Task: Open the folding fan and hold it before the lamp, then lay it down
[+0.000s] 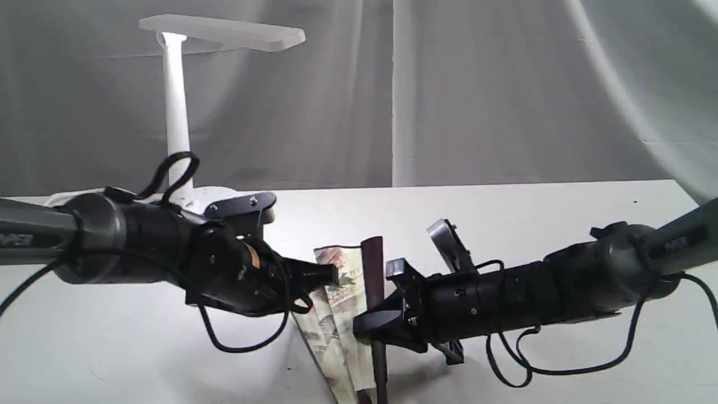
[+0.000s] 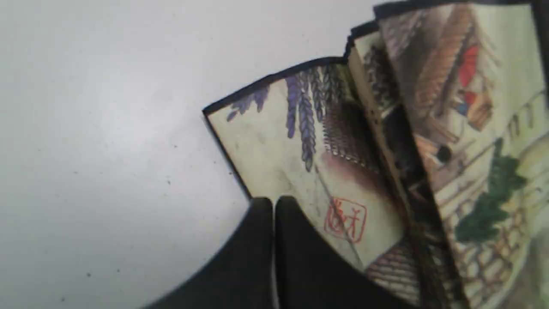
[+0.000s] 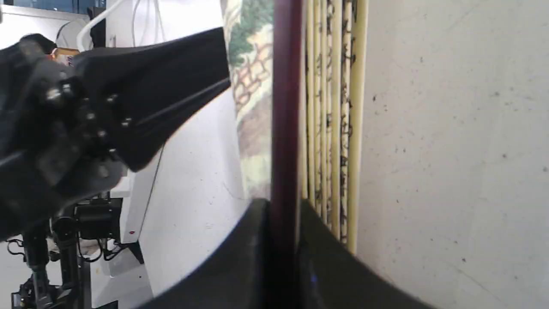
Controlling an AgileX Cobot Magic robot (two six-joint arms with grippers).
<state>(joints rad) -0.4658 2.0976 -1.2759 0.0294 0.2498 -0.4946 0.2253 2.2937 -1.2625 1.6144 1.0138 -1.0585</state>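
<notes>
**Fig. 1.** Both of my arms met low over the white table [image 1: 505, 213], with the folding fan [image 1: 341, 303] held by the right one alone. My left pincer [image 1: 331, 275] was shut on nothing beside the fan's outer fold. In the left wrist view its 2 fingers [image 2: 300, 240] lay almost together, and the black-edged corner of the painted leaf [image 2: 300, 171] lay beyond their tips. My right pincer [image 1: 374, 325] was clamped on the maroon guard rib [image 1: 373, 264]. The right wrist view showed that rib passing straight between the 2 dark fingers, with the pale folded pleats [image 3: 334, 128] stacked just beside it. The fan was only partly spread, a few pleats showing a landscape with roofs and green trees. It stood steeply, its narrow end reaching the bottom edge of the exterior view; whether that end touched the table I could not tell. The lamp [image 1: 176, 112] stood at the rear left of the table, behind my left arm, its flat head well above and apart from the fan. A grey curtain [image 1: 505, 84] hung behind.
</notes>
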